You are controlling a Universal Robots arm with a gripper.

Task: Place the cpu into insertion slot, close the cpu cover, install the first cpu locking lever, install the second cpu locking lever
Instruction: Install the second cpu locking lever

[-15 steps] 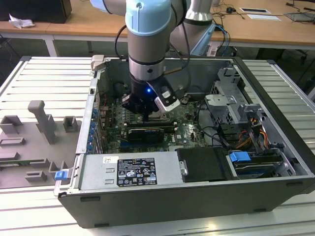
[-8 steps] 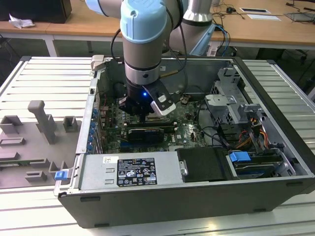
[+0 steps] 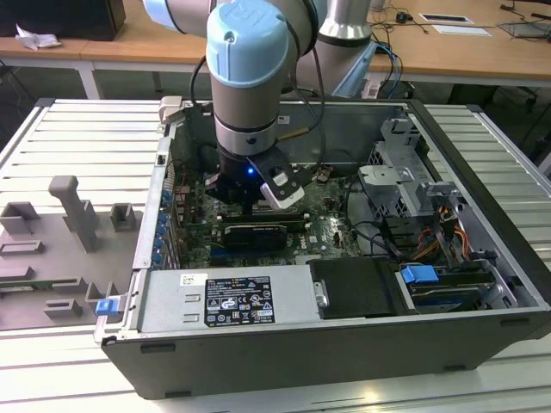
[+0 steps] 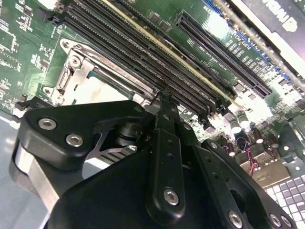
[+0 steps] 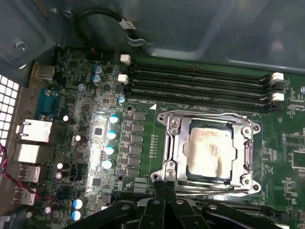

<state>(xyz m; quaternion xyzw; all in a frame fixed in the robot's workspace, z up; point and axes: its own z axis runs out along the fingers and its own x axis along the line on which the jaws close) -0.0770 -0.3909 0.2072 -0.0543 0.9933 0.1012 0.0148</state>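
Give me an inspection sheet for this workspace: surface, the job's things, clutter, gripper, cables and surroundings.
Surface: ribbed metal table carrying an open computer case.
Job's things: the cpu lies in the insertion slot; the cpu cover lies flat around it as a frame.
Clutter: grey fixture blocks on the table at the exterior view's left.
Gripper: gripper low over the motherboard, at the cover's edge beside the memory slots; the fingers look closed together, nothing seen held.
Cables: black cable loop on the case wall; wire bundle near the drive bays.
Surroundings: wooden desks behind the table.
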